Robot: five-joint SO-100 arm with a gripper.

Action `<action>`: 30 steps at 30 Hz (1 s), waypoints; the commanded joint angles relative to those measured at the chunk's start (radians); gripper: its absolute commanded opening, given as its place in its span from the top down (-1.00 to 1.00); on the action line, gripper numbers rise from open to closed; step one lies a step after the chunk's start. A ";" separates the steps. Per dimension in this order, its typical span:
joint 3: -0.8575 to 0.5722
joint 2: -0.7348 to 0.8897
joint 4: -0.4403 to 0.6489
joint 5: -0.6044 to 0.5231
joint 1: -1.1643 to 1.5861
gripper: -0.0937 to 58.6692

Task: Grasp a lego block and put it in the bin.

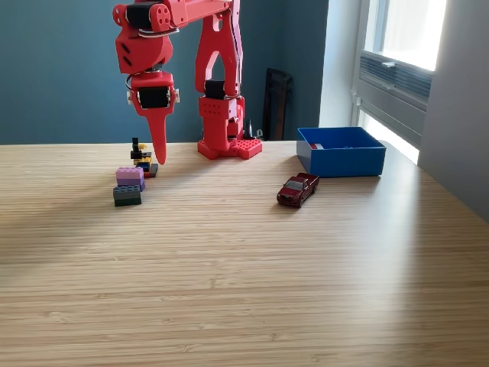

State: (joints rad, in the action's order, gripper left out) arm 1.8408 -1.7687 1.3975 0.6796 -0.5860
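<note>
Exterior view: red claw [160, 153] hangs tip-down over desk [244, 267], jaws open, nothing gripped. Lego cluster just at view's left of claw tip: small black-yellow piece [139, 155] beside tip, pink block [130, 177] and dark block [127, 196] nearer camera. Blue bin [341, 151] well apart at view's right of claw, past toy car [298, 189]. Judgement: short shift leftward and down for grasp.

Arm [218, 53]: bright red plastic links, matt, with rounded edges, in the upper left of the frame.
Base [228, 145]: red block with a flat perforated foot plate.
Motors: black servo bodies set into the red shells at the joints.
Gripper [158, 141]: long red tapering fingers, lined up in this view, under a black motor housing.
Cables: thin light wires near the top joint.
</note>
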 commanded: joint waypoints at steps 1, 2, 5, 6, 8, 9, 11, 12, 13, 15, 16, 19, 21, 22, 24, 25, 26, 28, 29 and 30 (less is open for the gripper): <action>0.029 -0.071 -0.041 0.057 -0.032 0.16; 0.041 -0.069 -0.064 0.067 -0.041 0.16; 0.064 -0.067 -0.118 0.095 -0.074 0.18; 0.069 -0.067 -0.129 0.112 -0.087 0.19; 0.075 -0.067 -0.153 0.144 -0.115 0.19; 0.080 -0.067 -0.166 0.160 -0.127 0.19; 0.084 -0.067 -0.184 0.192 -0.152 0.20; 0.087 -0.066 -0.190 0.204 -0.161 0.20; 0.092 -0.066 -0.195 0.219 -0.172 0.20; 0.104 -0.066 -0.209 0.241 -0.190 0.20; 0.112 -0.066 -0.215 0.255 -0.199 0.20; 0.138 -0.066 -0.244 0.281 -0.224 0.21; 0.153 -0.066 -0.264 0.301 -0.239 0.22; 0.161 -0.066 -0.276 0.305 -0.245 0.23; 0.172 -0.066 -0.301 0.318 -0.259 0.23; 0.179 -0.064 -0.313 0.330 -0.265 0.23; 0.187 -0.064 -0.330 0.336 -0.272 0.23; 0.206 -0.064 -0.370 0.342 -0.281 0.23; 0.215 -0.064 -0.390 0.344 -0.282 0.23; 0.221 -0.064 -0.403 0.344 -0.284 0.23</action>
State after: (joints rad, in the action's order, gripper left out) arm 2.0601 -1.7687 1.0385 1.0124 -0.8575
